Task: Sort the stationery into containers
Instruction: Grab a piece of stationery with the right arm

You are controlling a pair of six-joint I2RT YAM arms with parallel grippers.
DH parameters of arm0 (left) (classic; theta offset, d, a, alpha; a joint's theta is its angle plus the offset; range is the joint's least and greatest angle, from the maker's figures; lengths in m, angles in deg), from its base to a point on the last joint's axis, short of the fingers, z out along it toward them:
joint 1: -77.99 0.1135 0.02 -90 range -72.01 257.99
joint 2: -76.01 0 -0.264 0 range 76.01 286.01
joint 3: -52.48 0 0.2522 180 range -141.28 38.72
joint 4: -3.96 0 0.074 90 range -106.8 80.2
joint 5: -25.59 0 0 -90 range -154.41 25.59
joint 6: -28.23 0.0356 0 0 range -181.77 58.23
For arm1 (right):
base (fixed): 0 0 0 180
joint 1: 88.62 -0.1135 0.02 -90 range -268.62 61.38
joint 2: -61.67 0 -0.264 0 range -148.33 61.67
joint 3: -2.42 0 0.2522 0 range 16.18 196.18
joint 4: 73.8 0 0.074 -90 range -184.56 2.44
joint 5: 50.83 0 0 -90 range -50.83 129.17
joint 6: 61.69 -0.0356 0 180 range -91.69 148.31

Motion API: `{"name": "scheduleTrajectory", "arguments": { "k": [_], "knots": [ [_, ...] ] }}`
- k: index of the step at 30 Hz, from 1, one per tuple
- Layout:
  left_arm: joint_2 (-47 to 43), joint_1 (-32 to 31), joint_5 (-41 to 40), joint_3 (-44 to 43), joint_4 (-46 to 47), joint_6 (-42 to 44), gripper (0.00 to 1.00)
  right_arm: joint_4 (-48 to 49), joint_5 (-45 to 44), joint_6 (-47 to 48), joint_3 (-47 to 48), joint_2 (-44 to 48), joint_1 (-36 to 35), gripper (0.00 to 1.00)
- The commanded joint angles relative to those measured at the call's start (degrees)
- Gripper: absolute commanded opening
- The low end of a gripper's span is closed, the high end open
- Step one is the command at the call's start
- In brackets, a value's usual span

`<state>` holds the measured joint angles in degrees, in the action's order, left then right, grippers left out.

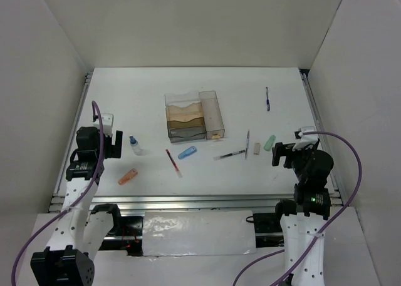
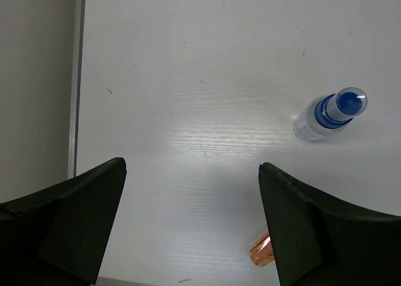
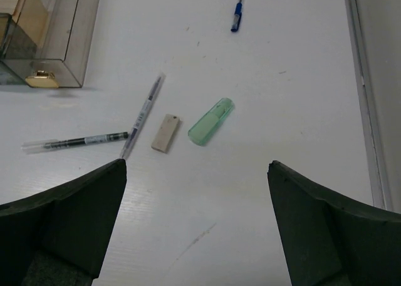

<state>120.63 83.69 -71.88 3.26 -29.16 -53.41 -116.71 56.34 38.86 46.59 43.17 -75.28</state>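
Stationery (image 1: 187,152) scattered on worktop (image 1: 144,98) near clear organizer (image 1: 185,102), left gripper (image 2: 191,167) released near blue-capped bottle (image 2: 329,114), right gripper (image 3: 197,164) released near mint-green piece (image 3: 210,121)

Plain white panels (image 1: 44,79) are boxing in a white table (image 1: 125,98) edged with aluminium rails (image 1: 188,201), marking this as a robotics lab test cell.
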Motion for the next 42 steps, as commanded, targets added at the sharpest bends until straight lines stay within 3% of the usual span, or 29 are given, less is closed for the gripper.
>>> {"name": "scheduleTrajectory", "arguments": {
  "k": [1, 7, 10, 13, 16, 19, 26, 31, 32, 36, 42],
  "knots": [
    [0.2, -0.2, 0.3, 0.3, 2.0, -1.1, 0.99, 3.7, -3.2, -4.1, 1.6, 0.2, 0.5, 1.0],
    [1.3, -0.6, 0.1, 0.2, 1.8, -0.7, 0.99, 2.6, -3.7, -3.7, 4.0, -4.5, 0.5, 0.98],
    [1.6, -0.9, 0.2, 0.1, 1.8, -0.5, 0.99, -0.7, -1.9, -4.6, 9.4, -16.9, 0.5, 0.96],
    [1.8, -1.4, -0.1, 0.0, 1.6, -0.4, 0.99, -3.2, -0.4, -6.3, 16.4, -28.4, -0.6, 0.85],
    [1.8, -1.8, -0.4, -0.1, 1.5, -0.4, 0.99, -2.4, -4.3, -9.0, 23.2, -38.4, -5.1, 0.74],
    [2.1, -2.1, -1.0, -0.1, 1.5, -0.5, 0.99, -1.8, -10.4, -14.3, 31.4, -48.9, -8.9, 0.73],
    [3.5, -2.6, -2.3, 0.0, 1.7, -0.7, 0.99, -6.6, -19.6, -21.0, 56.6, -77.0, -10.5, 0.73],
    [4.6, -3.1, -3.5, -0.3, 1.9, -0.9, 0.99, -8.4, -20.5, -21.2, 66.9, -92.6, -10.6, 0.68],
    [4.7, -3.3, -3.8, -0.3, 1.9, -1.1, 0.99, -9.8, -19.8, -21.1, 70.5, -96.5, -10.5, 0.63],
    [5.0, -3.8, -3.9, -0.3, 1.8, -0.9, 0.99, -14.9, -21.0, -22.0, 80.8, -105.9, -10.4, 0.5],
    [5.1, -4.1, -4.1, -0.2, 1.9, -1.0, 0.99, -14.2, -24.0, -21.8, 86.6, -111.8, -9.6, 0.49]
  ]
}}
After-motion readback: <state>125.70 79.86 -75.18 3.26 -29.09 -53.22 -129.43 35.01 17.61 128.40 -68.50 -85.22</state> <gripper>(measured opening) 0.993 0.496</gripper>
